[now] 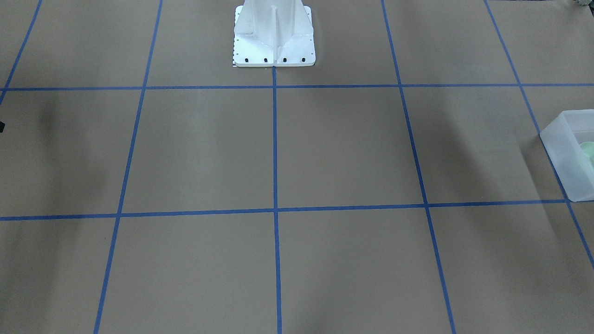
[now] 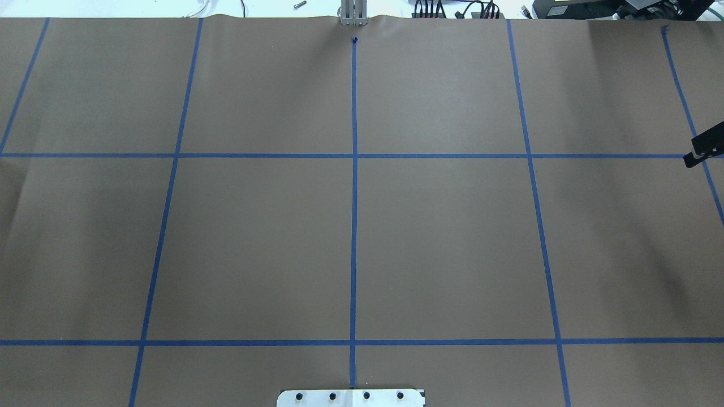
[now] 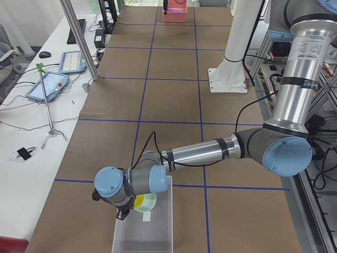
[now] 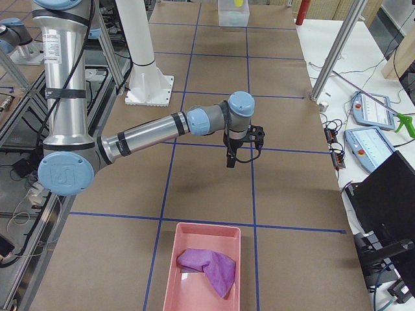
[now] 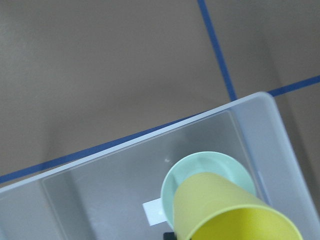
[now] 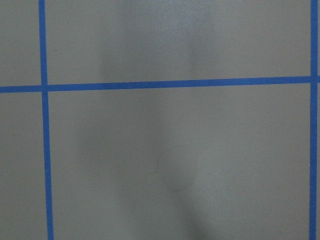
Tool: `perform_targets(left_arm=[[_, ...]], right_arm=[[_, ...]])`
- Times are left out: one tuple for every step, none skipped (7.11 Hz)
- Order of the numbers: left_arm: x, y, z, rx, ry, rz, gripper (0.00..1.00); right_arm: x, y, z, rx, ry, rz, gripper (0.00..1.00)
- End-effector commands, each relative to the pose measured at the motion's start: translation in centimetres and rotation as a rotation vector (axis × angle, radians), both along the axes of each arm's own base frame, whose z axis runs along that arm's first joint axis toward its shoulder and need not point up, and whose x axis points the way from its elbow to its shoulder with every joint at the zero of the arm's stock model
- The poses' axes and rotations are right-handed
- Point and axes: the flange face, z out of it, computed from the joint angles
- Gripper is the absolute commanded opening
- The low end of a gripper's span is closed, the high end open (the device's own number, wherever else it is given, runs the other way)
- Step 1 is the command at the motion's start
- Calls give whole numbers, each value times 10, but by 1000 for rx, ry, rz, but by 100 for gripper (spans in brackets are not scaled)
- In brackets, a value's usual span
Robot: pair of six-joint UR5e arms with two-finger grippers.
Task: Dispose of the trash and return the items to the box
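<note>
The translucent box (image 5: 260,125) stands at the table's end on my left; it also shows in the front view (image 1: 564,153) and the left view (image 3: 145,232). The mint-green bowl (image 5: 210,165) lies inside it. The yellow cup (image 5: 225,210) is over the bowl, base down, filling the bottom of the left wrist view. My left gripper (image 3: 124,211) is right at the cup above the box; its fingers are closed, most likely on the cup. My right gripper (image 4: 241,155) hangs empty above bare table, only its tip in the overhead view (image 2: 701,151).
A pink tray (image 4: 201,265) with the purple cloth (image 4: 207,267) sits at the table's end on my right. The white robot base (image 1: 274,46) stands at the table's middle edge. Brown paper with blue tape lines covers the table.
</note>
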Motion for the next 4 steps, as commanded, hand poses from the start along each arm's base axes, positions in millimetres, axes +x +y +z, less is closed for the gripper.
perform_targets(left_arm=[[0, 24, 60, -48, -8, 1, 0], [1, 24, 67, -64, -6, -1, 0], [1, 31, 79, -91, -3, -2, 0], [3, 34, 85, -98, -3, -1, 0]], right_arm=[[0, 0, -1, 2, 0, 0, 100], [0, 0, -1, 2, 0, 0, 100], [0, 1, 0, 0, 0, 0, 100], [0, 1, 0, -3, 1, 0, 100]])
